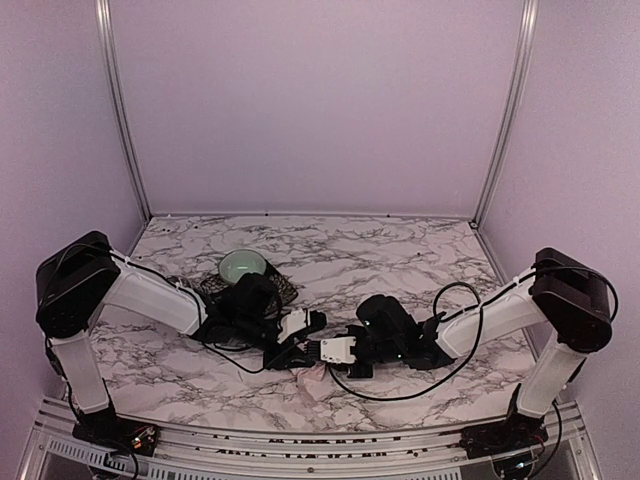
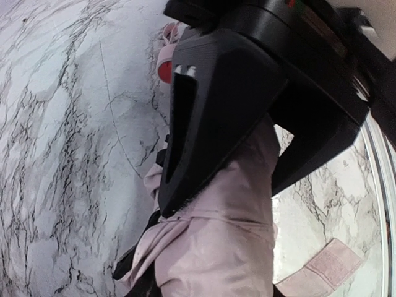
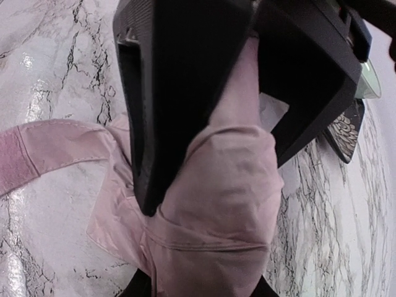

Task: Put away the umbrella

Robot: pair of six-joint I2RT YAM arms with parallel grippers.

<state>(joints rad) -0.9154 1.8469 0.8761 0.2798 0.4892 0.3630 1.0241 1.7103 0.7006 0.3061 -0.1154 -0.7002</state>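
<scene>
Pink fabric of the umbrella (image 2: 216, 247) bunches on the tabletop (image 1: 420, 250) near its front edge, about midway between the two arm bases. The left claw (image 2: 226, 192) and right claw (image 3: 213, 179) meet nose to nose, each pinching the bundle, so neither is nearer. The fabric sits between the claws and hangs toward the table's front edge. A pink strap (image 3: 31, 158) trails loose.
</scene>
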